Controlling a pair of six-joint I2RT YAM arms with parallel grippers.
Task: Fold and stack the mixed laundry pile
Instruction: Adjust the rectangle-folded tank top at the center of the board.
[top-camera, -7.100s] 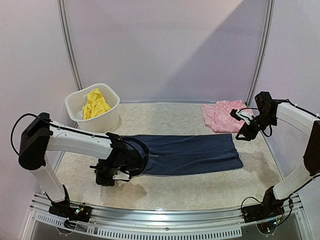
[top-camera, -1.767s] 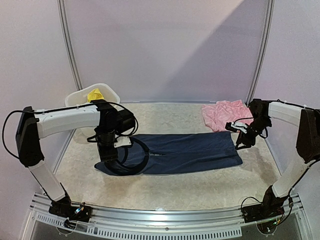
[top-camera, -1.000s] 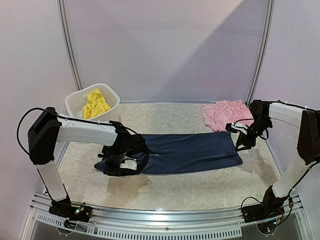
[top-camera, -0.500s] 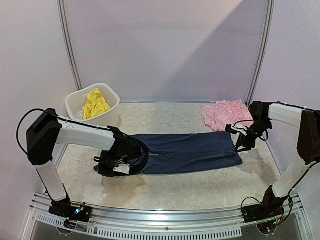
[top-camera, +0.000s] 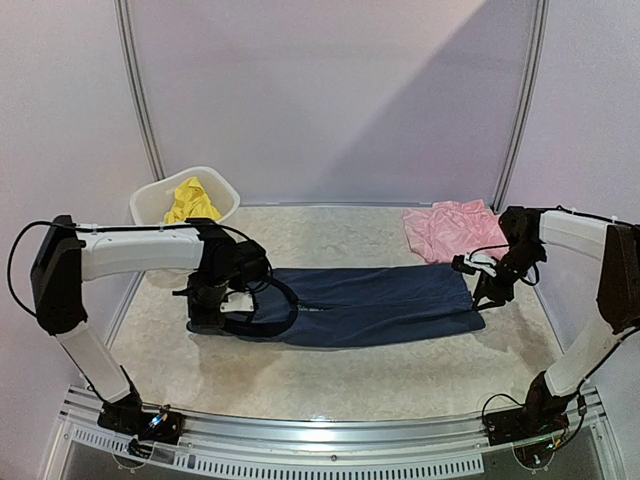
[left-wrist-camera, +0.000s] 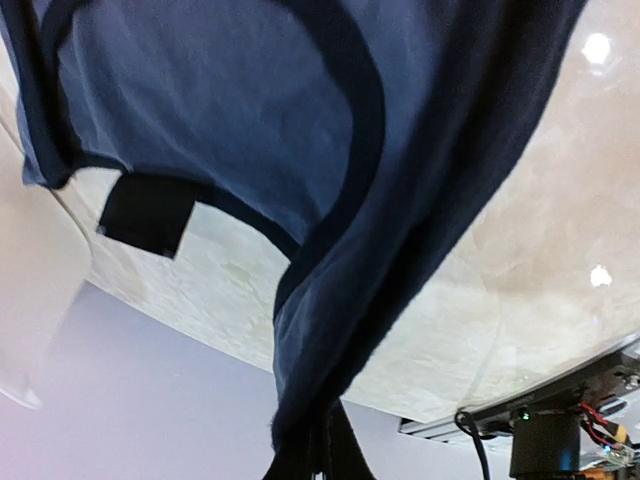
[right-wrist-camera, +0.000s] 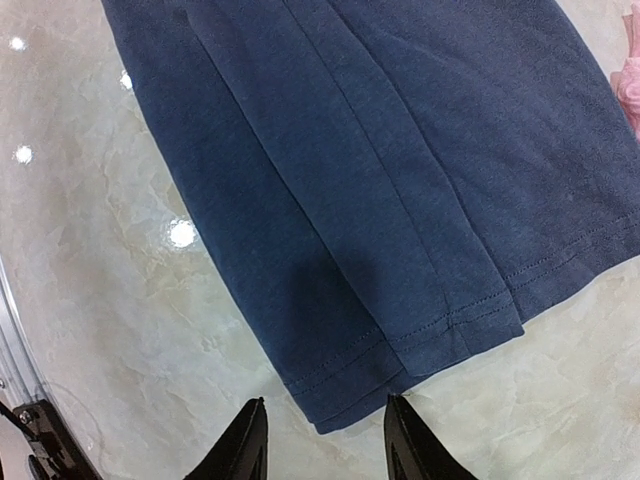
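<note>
While most of the dark navy sleeveless fabric top (top-camera: 390, 300) is laid out flat across the middle of the pale marbled desk (top-camera: 350, 385), its armhole end is pinched tight in the left gripper (left-wrist-camera: 320, 455) and lifted a bit off the surface, so cloth is seen stretching away from the fingers below that wrist camera. The right gripper (right-wrist-camera: 325, 415) is held partly open just over the hemmed end, nothing clamped. A thin pink ruffled garment (top-camera: 445, 228) is bunched far right, and a crumpled yellow garment (top-camera: 190, 200) is sat in the white plastic tub (top-camera: 148, 205) far left.
</note>
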